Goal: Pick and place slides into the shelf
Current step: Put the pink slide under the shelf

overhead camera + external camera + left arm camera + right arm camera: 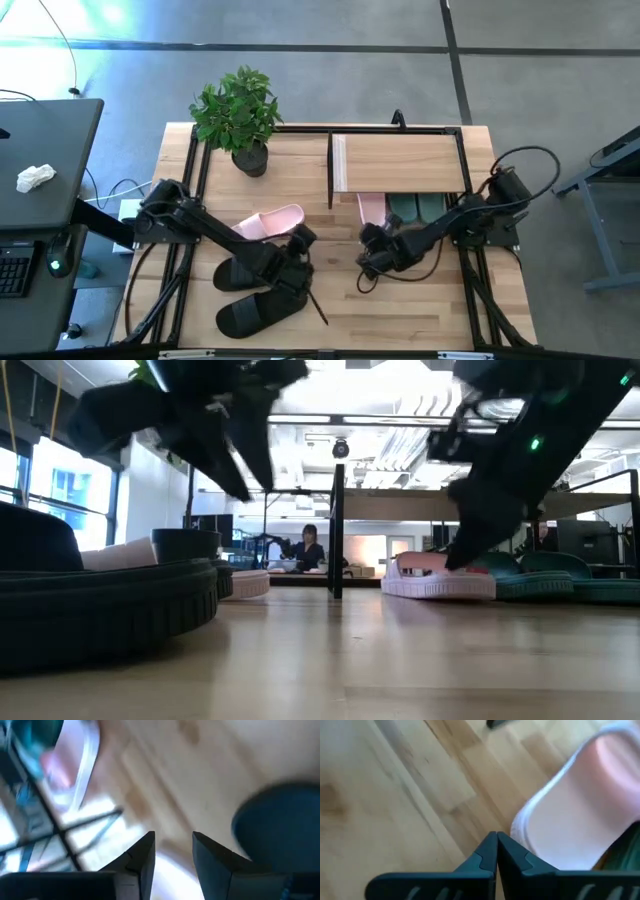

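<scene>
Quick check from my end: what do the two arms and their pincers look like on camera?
Both arms are dark, nearly black, jointed links with black cables looping alongside, one arching over the right arm's base. The left pincer has two flat, angular dark fingers with stepped inner edges. The right pincer has the same dark, wedge-shaped fingers. In the low view a small green light glows on one arm.

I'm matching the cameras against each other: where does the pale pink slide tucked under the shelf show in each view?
High view: pink slide pokes out under the shelf, left of the green ones.
Low view: right of centre, on the table behind the right arm.
Left wrist view: cannot tell; a blurred pink shape shows.
Right wrist view: beside the shut right gripper, slide at.
Shared landmark: the shelf's black frame.
</scene>
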Available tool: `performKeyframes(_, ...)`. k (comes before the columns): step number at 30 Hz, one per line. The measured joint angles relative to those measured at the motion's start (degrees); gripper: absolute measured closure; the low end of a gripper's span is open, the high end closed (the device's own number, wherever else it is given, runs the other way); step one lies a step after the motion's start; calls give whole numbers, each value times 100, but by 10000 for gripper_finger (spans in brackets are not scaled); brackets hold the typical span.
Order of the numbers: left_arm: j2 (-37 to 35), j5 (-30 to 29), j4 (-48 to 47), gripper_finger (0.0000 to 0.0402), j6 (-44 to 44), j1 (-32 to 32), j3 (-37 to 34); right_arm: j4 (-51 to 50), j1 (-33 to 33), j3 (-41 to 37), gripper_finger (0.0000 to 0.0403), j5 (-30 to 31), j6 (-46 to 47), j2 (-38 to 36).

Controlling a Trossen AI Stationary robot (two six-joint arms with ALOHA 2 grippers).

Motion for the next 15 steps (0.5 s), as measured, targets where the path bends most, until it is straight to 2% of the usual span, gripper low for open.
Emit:
performKeyframes(5, -225, -171, -1325, 287, -882, -6, 0, 18, 342, 0, 403, 336, -493, -420)
performKeyframes(12, -227, 436, -2993, 287, -1723, -182, -23, 113, 651, 0, 402, 404, -914, -864)
performKeyframes(15, -249, 410, -3453, 287, -1983, -312, -135, 189, 700, 2, 397, 388, -1054, -879)
